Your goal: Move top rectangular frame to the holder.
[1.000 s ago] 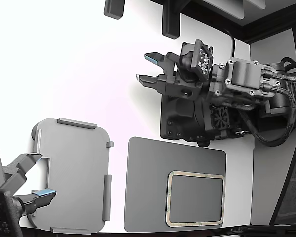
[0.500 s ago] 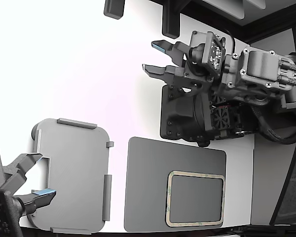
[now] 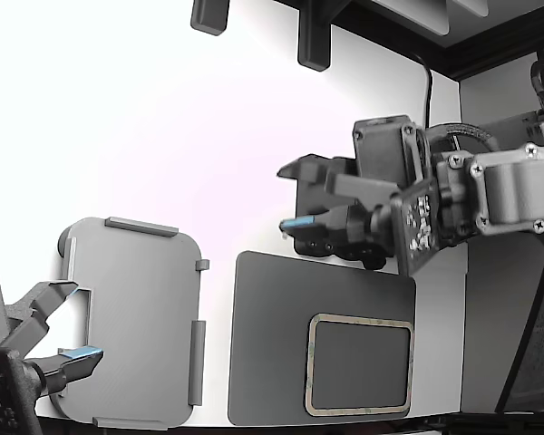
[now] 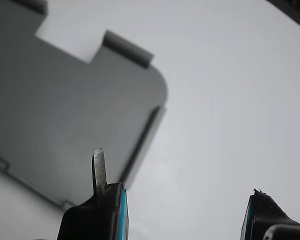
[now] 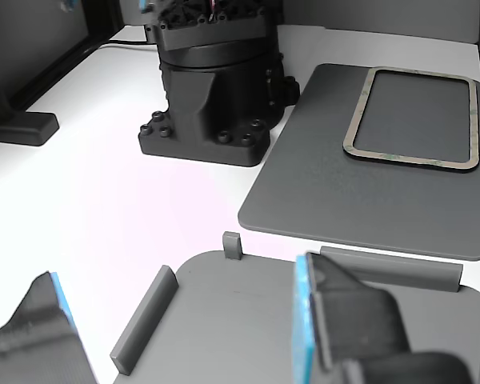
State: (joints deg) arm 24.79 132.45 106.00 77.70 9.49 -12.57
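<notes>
The top rectangular frame (image 3: 360,319), a thin tan border with a see-through middle, lies flat on the dark grey mat (image 3: 272,344) at the exterior view's lower right. It also shows in the other view, frame (image 5: 408,161) on mat (image 5: 320,192). The holder (image 3: 136,317), a light grey plate with raised tabs, lies at the lower left. My gripper (image 3: 290,195) hangs open and empty above the table, near the mat's far edge, pointing toward the exterior view's left. In the wrist view my gripper (image 4: 177,175) frames bare table beside the holder (image 4: 65,110).
A second arm's open gripper (image 3: 63,322) sits over the holder's notched edge at the exterior view's lower left. A black arm base (image 5: 212,88) stands behind the mat. Two black posts (image 3: 313,41) stand at the table's far edge.
My gripper has swung down and rolled over, from high above the black base to still high up near the mat's far edge. Frame, mat, holder and the second arm have not moved.
</notes>
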